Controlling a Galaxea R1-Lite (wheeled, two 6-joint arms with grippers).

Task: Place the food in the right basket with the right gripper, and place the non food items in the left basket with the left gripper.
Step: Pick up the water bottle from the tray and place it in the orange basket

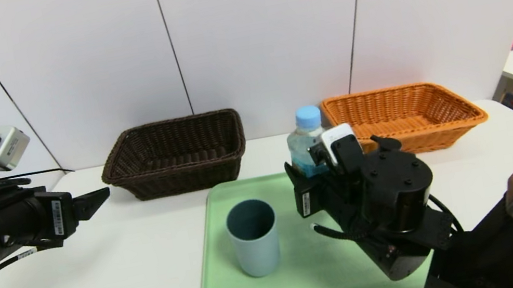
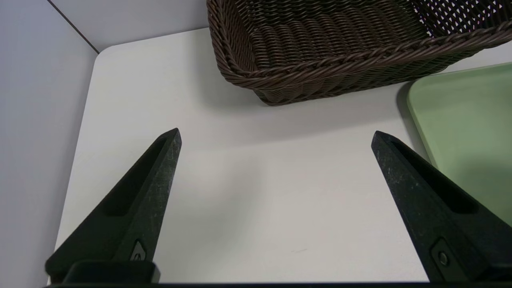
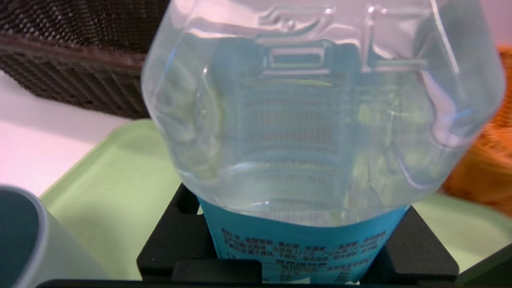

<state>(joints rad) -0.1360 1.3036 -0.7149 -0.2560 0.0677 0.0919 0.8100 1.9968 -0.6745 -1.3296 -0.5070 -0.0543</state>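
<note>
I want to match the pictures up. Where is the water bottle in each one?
Head view: water bottle stands upright mid-picture over the green tray, clamped in the right gripper.
Left wrist view: not in it.
Right wrist view: the bottle fills most of the picture, very close.
Shared landmark: the dark brown basket appears in all three.

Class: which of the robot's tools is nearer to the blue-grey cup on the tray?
Right. The right tool holds the water bottle above the tray beside the cup; the left tool hangs off the tray, farther away.
</note>
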